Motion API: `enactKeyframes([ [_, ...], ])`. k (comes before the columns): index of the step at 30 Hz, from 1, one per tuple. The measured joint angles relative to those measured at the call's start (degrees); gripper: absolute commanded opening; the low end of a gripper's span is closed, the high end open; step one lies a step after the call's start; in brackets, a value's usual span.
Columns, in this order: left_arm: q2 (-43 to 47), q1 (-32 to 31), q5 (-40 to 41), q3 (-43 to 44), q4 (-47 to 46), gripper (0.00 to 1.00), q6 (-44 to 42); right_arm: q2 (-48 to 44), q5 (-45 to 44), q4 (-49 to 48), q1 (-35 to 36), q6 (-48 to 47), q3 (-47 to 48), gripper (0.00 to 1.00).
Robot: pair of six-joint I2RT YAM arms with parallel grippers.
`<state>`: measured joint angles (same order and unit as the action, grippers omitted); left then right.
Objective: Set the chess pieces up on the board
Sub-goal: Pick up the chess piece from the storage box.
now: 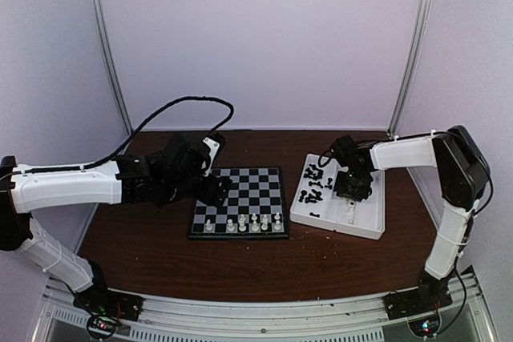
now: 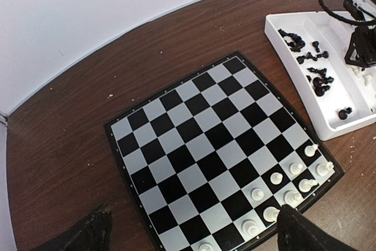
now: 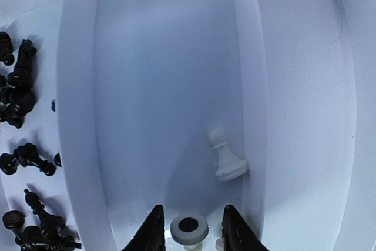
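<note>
- board [image 1: 240, 198]: flat on brown table [image 1: 152, 258], centre; white chess pieces [image 1: 243, 223] in its two near rows.
- white tray [image 1: 370, 228]: right of board; black pieces [image 1: 314, 186] in the board-side compartment.
- left gripper [image 2: 194, 216]: fingers spread wide, holding nothing, above board's left edge.
- right gripper [image 3: 189, 213]: down in middle compartment, fingers narrowly parted around a toppled white piece [image 3: 188, 228], a gap on each side; white pawn [image 3: 226, 158] nearby.

Dark brown wooden table [image 1: 160, 254], chessboard [image 1: 252, 186] lying flat around the middle of the frame, white divided tray [image 1: 337, 226] just to its right.
</note>
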<state>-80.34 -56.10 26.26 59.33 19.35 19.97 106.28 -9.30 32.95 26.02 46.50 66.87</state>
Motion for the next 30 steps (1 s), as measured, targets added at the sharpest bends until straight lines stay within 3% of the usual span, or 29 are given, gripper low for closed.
enactKeyframes([
  [24, 0.0, 0.0, -0.5, 0.0, 0.0, 0.98, 0.0, 0.5, -0.3, 1.5, 0.5, -5.7, 0.2, 0.30],
  [30, 0.0, 0.0, -0.5, 0.0, 0.1, 0.98, -0.1, 0.8, -0.3, 1.5, 0.5, -5.8, 0.3, 0.23],
])
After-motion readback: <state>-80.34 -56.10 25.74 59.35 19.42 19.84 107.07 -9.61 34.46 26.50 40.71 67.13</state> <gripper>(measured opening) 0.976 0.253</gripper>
